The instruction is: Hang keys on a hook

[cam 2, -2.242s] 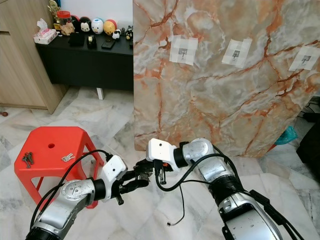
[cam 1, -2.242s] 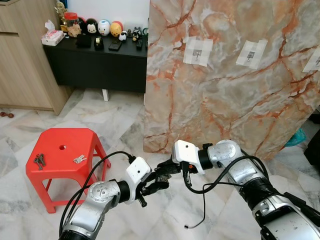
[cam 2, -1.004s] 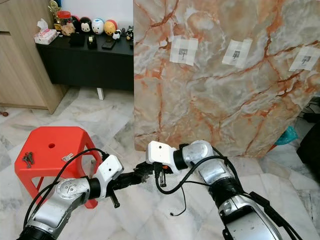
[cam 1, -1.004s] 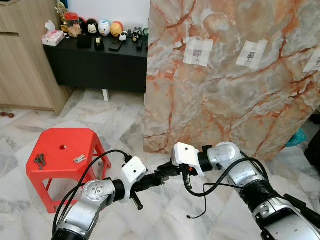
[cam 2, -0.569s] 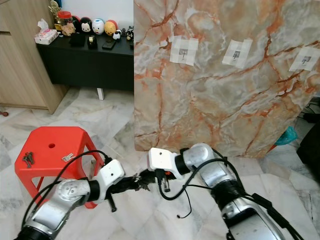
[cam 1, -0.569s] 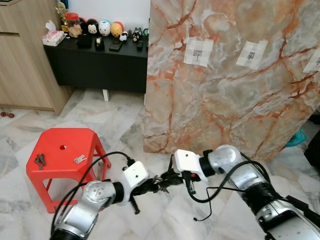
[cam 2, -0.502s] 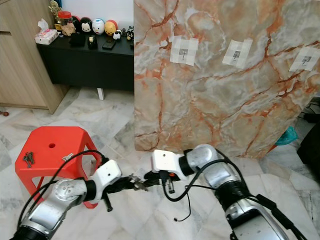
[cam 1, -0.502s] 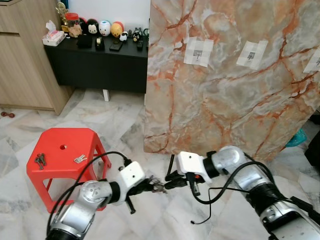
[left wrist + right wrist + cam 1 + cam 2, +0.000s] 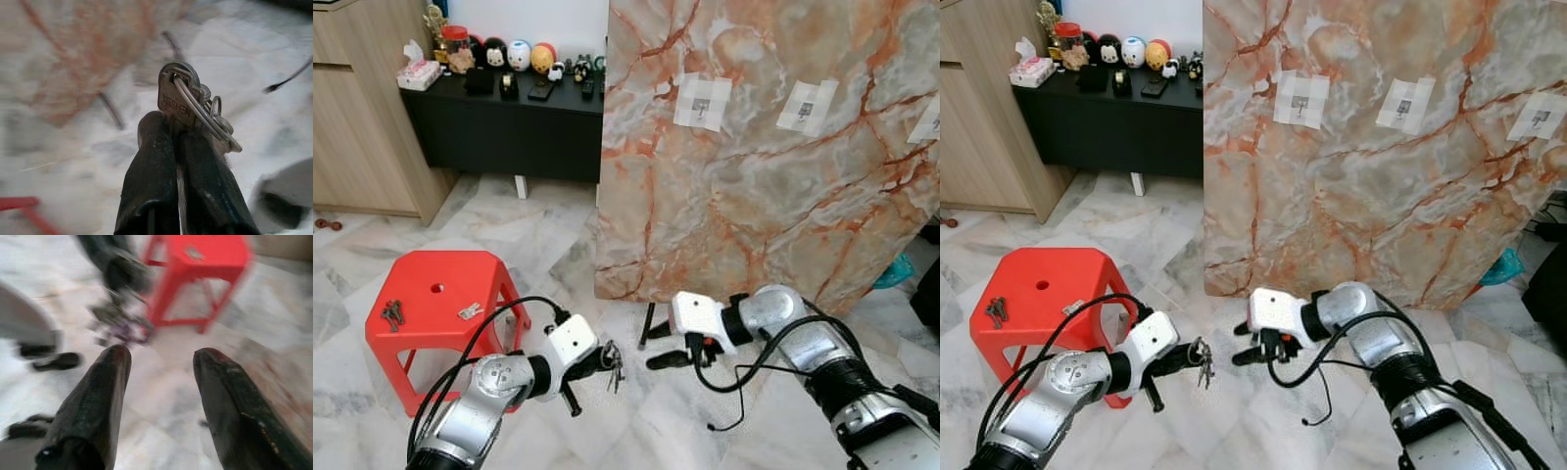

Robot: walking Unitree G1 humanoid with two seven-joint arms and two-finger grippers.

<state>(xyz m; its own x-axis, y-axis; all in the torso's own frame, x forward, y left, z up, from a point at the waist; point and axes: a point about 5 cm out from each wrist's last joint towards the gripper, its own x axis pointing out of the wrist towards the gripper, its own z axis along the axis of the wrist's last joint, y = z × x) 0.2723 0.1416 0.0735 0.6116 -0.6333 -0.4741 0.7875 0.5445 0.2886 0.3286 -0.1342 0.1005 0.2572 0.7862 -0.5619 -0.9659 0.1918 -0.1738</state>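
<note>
Left end effector [image 9: 604,358] pinching keys [image 9: 614,362], fingers [image 9: 151,166] pressed together on the flat of one key, ring and the rest of the bunch dangling past the tips. Hanging low above the marble floor [image 9: 538,235], just right of the red stool [image 9: 435,294]. Showing in the left wrist view alone: stamped lettering on the gripped key and the steel ring threaded through its head.

Right end effector [image 9: 653,341] facing the left one, fingers [image 9: 102,382] spread wide with nothing between, a small gap separating it from the keys. Giving, in the right wrist view, a blurred look back at the stool and the dangling bunch.

Lying on the stool top in the eye views: a dark key bunch [image 9: 390,313] near its left edge and a small silver key [image 9: 469,311] toward the right edge.

Standing beyond both arms: a marble slab [image 9: 764,147], leaning, with taped hooks [image 9: 702,103] high on its face. Leaving open floor between slab foot and arms. Sitting far left: a black cabinet [image 9: 504,127] carrying figurines.
</note>
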